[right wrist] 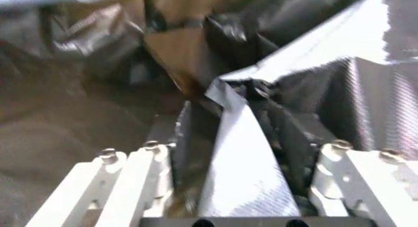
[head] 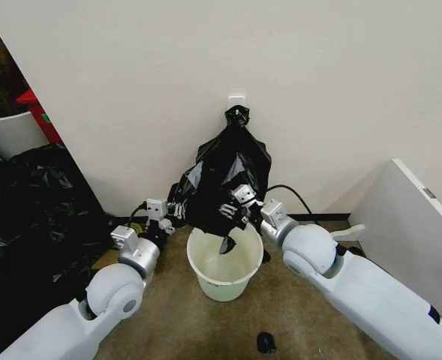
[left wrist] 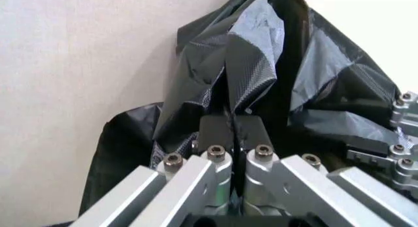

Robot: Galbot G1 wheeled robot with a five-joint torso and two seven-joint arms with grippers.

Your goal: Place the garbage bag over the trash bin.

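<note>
The garbage bag, glossy black and wrinkled, hangs by its knotted top from a white wall hook, and its lower end dips into the trash bin, a white bucket on the carpet. My left gripper is at the bag's left lower edge, and in the left wrist view it is shut on a fold of the bag. At the bag's right lower edge, just above the bin's rim, my right gripper is open. A strip of the bag lies between its jaws and hides the tips.
A heap of black plastic sheeting lies at the left by a white tub. A white panel stands at the right. A small black object lies on the carpet near the bin. A black cable runs from my right gripper.
</note>
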